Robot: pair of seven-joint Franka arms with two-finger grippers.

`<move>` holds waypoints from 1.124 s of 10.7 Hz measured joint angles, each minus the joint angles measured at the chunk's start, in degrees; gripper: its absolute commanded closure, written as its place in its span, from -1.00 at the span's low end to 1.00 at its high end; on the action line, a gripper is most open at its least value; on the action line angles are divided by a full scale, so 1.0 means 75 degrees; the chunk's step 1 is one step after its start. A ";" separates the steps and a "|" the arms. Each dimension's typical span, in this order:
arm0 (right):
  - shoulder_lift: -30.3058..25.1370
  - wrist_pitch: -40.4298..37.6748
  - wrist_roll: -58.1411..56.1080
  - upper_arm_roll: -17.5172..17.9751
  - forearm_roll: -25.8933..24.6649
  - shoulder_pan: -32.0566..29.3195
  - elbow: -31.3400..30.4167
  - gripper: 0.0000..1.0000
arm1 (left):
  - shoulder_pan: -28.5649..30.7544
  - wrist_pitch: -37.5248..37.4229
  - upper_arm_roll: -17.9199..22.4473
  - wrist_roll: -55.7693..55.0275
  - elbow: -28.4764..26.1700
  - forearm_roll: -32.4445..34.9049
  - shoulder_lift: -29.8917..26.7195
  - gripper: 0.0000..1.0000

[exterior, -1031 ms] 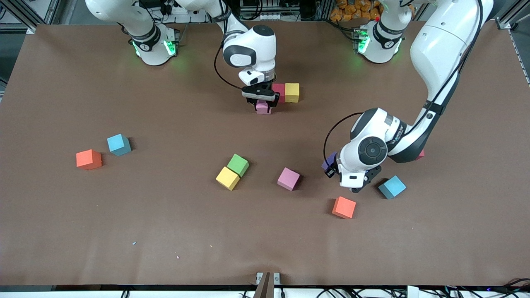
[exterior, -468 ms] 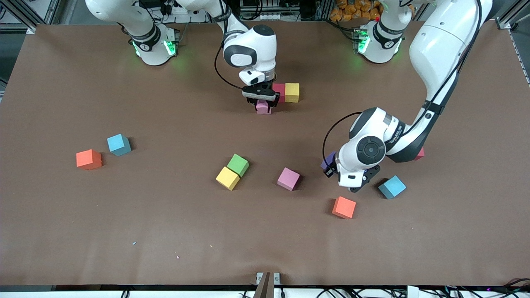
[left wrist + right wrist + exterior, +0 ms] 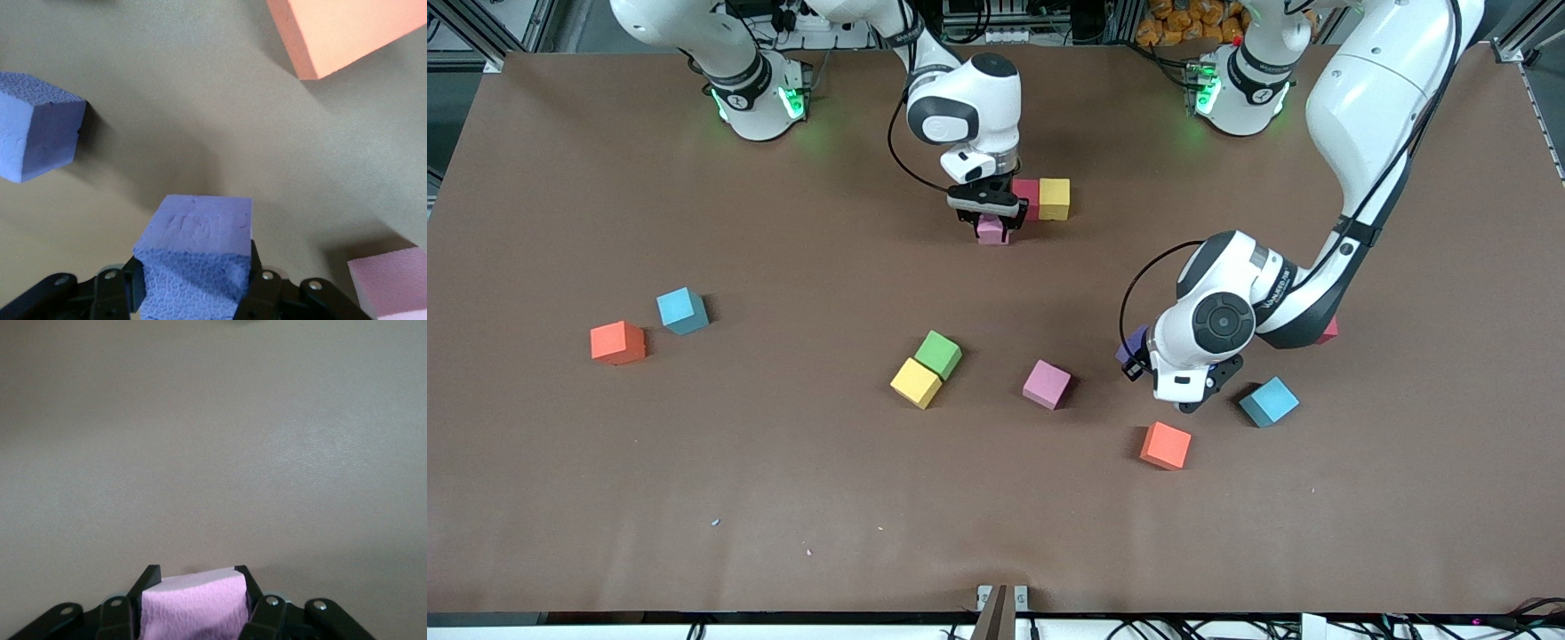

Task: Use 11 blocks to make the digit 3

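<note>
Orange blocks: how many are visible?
2. One orange block lies toward the right arm's end, beside a light blue block; the other orange block lies nearest the front camera. The arms may hide more.

Both arms reach down, left pincer (image 3: 1199,402) and right pincer (image 3: 992,228) each clamped on a cube.

Looks like a robotics lab. Two white arms (image 3: 1360,116) bolted along one edge of a big table (image 3: 605,498) covered in brown paper, bases glowing green. Aluminium framing (image 3: 480,31) at the corners, cable clutter and power strips along the edges. Foam blocks (image 3: 1047,384) scattered around like a test setup.
</note>
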 measured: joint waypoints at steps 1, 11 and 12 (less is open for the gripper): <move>0.0008 -0.0006 0.0000 0.0000 0.0000 0.0001 0.0011 0.12 | 0.0003 -0.0001 0.0002 0.0000 0.0001 0.0000 0.0010 1.00; 0.0216 -0.0197 0.0055 0.0004 -0.0006 0.0013 0.0248 -0.44 | 0.0127 -0.0001 0.0029 0.0152 0.0041 0.0000 0.0009 1.00; 0.0216 -0.0197 0.0055 0.0004 -0.0007 0.0013 0.0257 -0.44 | 0.0124 -0.0001 0.0028 0.0152 0.0043 0.0000 0.0009 1.00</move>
